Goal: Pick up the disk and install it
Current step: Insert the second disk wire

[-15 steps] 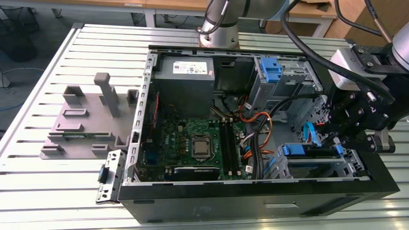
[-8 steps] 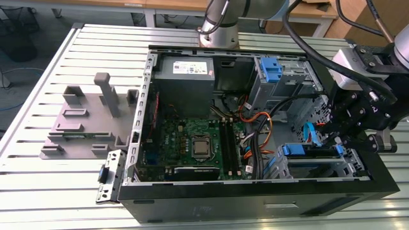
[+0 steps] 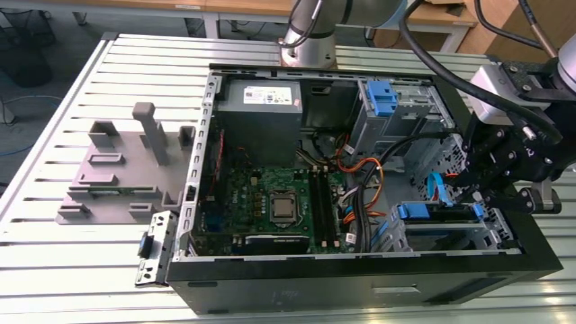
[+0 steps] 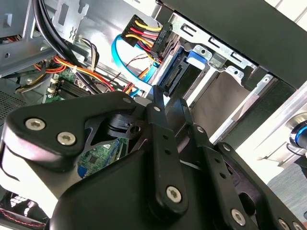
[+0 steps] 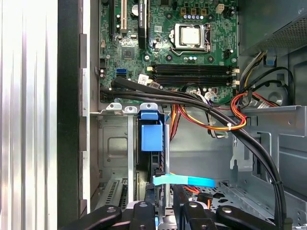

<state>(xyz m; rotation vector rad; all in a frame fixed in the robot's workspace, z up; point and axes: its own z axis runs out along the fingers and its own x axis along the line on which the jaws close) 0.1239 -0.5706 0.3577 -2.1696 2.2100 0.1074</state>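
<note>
Landmark: the green motherboard (image 3: 270, 202), lying in the open computer case (image 3: 360, 290) on the slatted counter (image 3: 54, 256).
Disk: the disk (image 3: 441, 213) stood on edge in its blue carrier inside the metal drive cage (image 3: 450, 237), just beside the motherboard and across the cable bundle (image 3: 360, 196) from it.
Gripper: in the exterior view the gripper (image 3: 487, 194) hung close over the end of the disk farthest from the motherboard. In the first wrist view the gripper (image 5: 167, 212) pointed along the cage toward the motherboard (image 5: 182, 43).
Gripper state: I could not tell how far open it was, nor whether it had hold of the disk or only stood at it.
Done, by my judgement: the disk was off the counter and in the cage, so lifting and carrying looked finished.
Left, by my judgement: whether the carrier was pushed fully home and latched did not show, and the gripper had not drawn clear.
Other things: a grey power supply (image 3: 261, 101) sat along another edge of the motherboard.
</note>
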